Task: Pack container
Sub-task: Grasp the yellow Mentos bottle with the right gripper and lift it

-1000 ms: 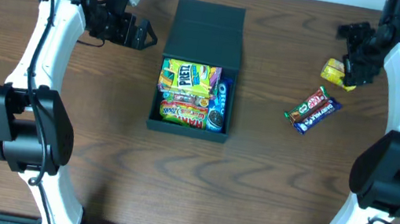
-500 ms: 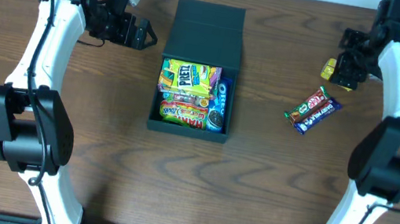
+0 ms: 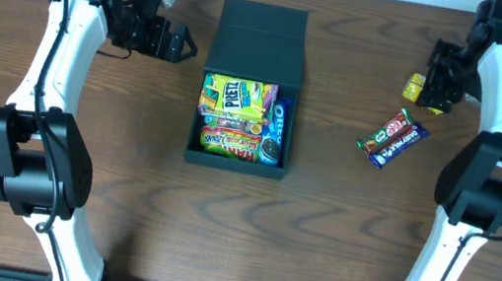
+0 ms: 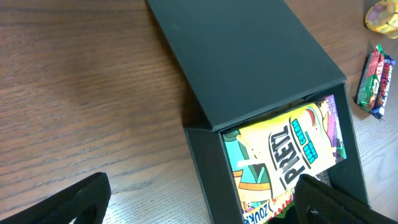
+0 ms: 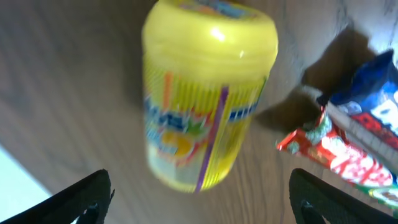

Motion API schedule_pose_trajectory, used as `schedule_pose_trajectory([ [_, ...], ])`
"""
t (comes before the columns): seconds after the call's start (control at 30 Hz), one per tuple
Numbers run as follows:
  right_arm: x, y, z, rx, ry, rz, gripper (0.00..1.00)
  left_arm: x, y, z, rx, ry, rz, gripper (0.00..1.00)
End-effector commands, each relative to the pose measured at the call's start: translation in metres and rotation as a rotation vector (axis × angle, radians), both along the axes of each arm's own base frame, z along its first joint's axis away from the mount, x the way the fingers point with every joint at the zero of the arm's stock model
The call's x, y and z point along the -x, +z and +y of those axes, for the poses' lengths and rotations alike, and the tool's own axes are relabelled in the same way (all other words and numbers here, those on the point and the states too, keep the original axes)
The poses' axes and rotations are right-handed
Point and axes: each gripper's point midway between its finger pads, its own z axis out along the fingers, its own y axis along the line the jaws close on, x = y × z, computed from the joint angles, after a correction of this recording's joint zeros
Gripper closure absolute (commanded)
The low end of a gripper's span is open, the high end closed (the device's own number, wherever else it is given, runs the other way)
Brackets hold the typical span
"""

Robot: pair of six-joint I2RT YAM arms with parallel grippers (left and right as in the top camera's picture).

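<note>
Hovering over the yellow tub (image 5: 208, 93) with the right gripper (image 3: 431, 90) spread wide, not touching it. Idling beside the half-filled container (image 3: 258, 37) with the left gripper (image 3: 182, 44) spread too, holding nothing.

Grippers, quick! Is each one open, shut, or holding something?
Left gripper: open, empty, beside the container.
Right gripper: open, over the yellow jar, not gripping it.

The left arm stretches up the left side and bends inward, its left gripper (image 3: 178, 44) pointing toward the centre, fingers (image 4: 68, 200) spread wide. The right arm reaches far back, its right gripper (image 3: 435, 90) angled downward, fingers (image 5: 74, 198) likewise wide apart.
</note>
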Motion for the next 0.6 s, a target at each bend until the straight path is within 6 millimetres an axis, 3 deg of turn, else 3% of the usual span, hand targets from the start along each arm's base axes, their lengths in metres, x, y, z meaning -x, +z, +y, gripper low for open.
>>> schedule_pose_trajectory([
  [0.0,0.002,-0.006,-0.015,0.005,-0.035,0.014,0.12,-0.003,0.016,0.000,-0.010,-0.009,-0.048,0.05],
  [0.2,0.005,-0.015,-0.026,0.005,-0.043,0.030,0.15,-0.004,0.014,0.004,-0.033,0.000,-0.048,0.05],
  [0.57,0.008,-0.035,-0.026,-0.002,-0.041,0.066,0.20,-0.004,0.014,0.003,-0.033,0.000,-0.048,0.05],
])
